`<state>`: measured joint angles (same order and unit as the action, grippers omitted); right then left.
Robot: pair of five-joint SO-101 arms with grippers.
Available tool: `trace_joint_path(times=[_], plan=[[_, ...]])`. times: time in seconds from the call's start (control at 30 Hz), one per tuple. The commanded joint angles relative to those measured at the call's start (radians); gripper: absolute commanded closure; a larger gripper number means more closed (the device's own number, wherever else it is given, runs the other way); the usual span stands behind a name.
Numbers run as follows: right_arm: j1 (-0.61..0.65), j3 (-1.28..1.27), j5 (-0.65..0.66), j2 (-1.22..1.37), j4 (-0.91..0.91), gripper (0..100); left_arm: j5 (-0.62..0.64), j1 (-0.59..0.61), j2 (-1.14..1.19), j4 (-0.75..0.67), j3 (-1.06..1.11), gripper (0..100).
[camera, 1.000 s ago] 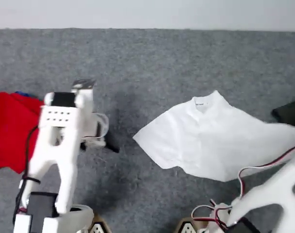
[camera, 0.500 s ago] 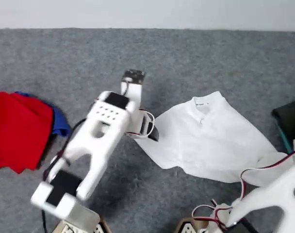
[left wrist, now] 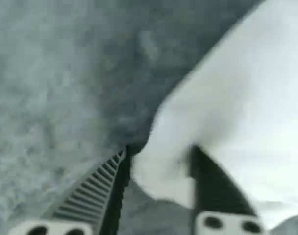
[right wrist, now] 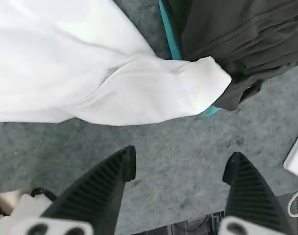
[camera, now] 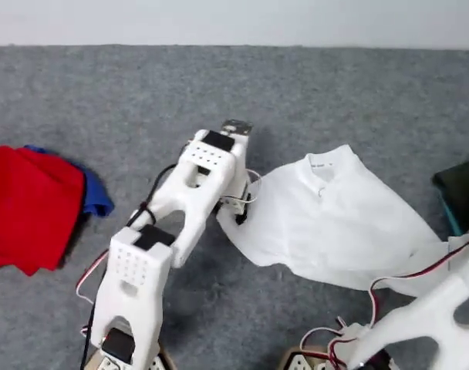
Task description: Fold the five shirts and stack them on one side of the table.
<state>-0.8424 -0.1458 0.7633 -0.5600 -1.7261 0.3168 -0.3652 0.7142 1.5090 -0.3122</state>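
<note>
Between the jaws of the left gripper (left wrist: 161,155), which are standing spread and not clamping, a sleeve edge of the white shirt (left wrist: 247,98) is lying on the grey table (left wrist: 51,73), with one jaw over cloth and the other over bare surface beside the cloth's border. Beyond that gripper the shirt body is lying open and rumpled, reaching toward the right gripper (right wrist: 183,157). Its jaws are likewise standing spread, holding nothing, and hovering over bare table just short of the opposite sleeve cuff. Handling judgement: the fabric is looking thin, light and limp, so it is likely to be draping and creasing under any lift, dragging somewhat on the rough table covering, and carrying no breakage risk. A pinch at a sleeve edge or hem corner is looking preferable, since a mid-panel pinch is likely to be bunching several layers. Past the right gripper the cuff is overlapping a folded dark shirt (right wrist: 237,39), with a teal garment (right wrist: 167,24) edging out beneath it. Well away on the left gripper's outer side, a red shirt (camera: 26,208) is resting over a blue shirt (camera: 97,199). Markings: a small neck label (camera: 319,164) is showing inside the white collar, its print being too small to read.
</note>
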Motion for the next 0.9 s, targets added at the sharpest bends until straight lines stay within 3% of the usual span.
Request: trace_joint_path(times=[0.0,0.23,0.4,0.57,0.67,0.87], plan=[[-0.002,0.005,0.009,-0.015,0.022,70.2,-0.063,-0.005,0.130,0.057,-0.183,99],[-0.002,0.005,0.011,-0.010,0.050,70.2,-0.071,-0.006,0.302,0.250,-0.516,99],[-0.002,-0.035,0.011,-0.018,0.053,70.2,-0.069,0.040,0.315,0.239,-0.800,99],[-0.008,-0.091,0.020,-0.019,0.039,70.2,-0.071,0.098,0.358,0.057,-1.047,99],[-0.007,-0.092,0.100,-0.019,-0.007,70.3,-0.064,0.143,0.365,-0.044,-1.158,99],[-0.008,-0.092,0.152,-0.019,-0.045,70.3,-0.064,0.176,0.367,-0.146,-1.224,93]])
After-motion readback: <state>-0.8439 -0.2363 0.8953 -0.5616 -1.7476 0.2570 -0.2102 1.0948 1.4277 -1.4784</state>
